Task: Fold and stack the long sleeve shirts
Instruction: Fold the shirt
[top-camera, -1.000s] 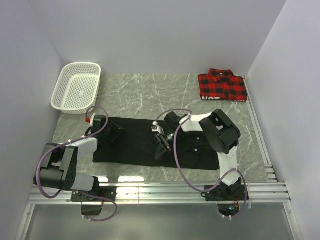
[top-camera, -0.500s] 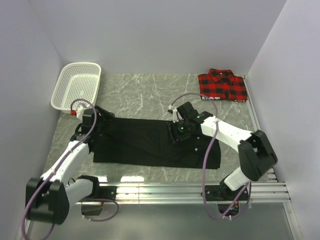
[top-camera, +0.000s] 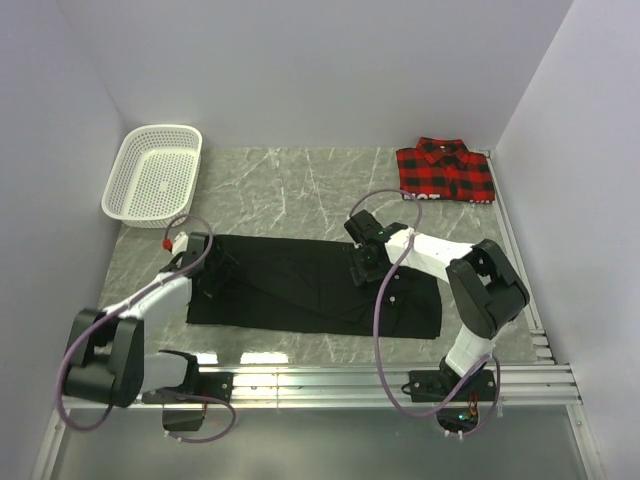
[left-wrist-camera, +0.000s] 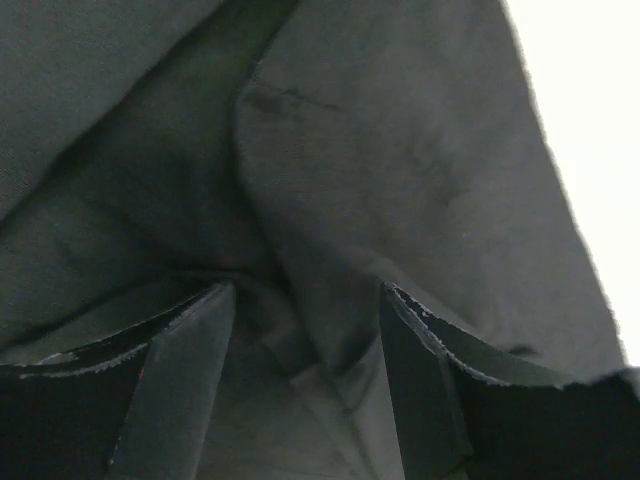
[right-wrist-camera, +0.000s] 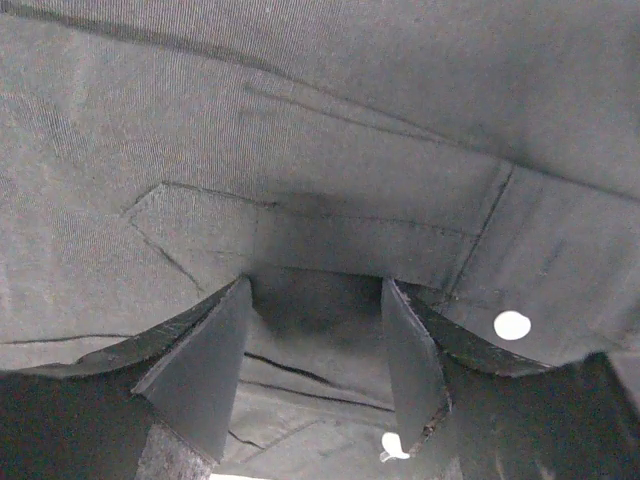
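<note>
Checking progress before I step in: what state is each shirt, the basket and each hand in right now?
black shirt: laid flat as a long strip, not stacked.
plaid shirt: folded, lying alone at the far right corner.
white mesh basket: upright, empty.
left hand: open, fingers down on the black shirt's left end.
right hand: open, fingers down on the black shirt near its far edge.

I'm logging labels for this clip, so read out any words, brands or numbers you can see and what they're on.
Red plaid shirt: white lettering along its near edge, too small and blurred to read.
Black shirt: no text, only plain pale buttons.
Basket: no text visible.
</note>
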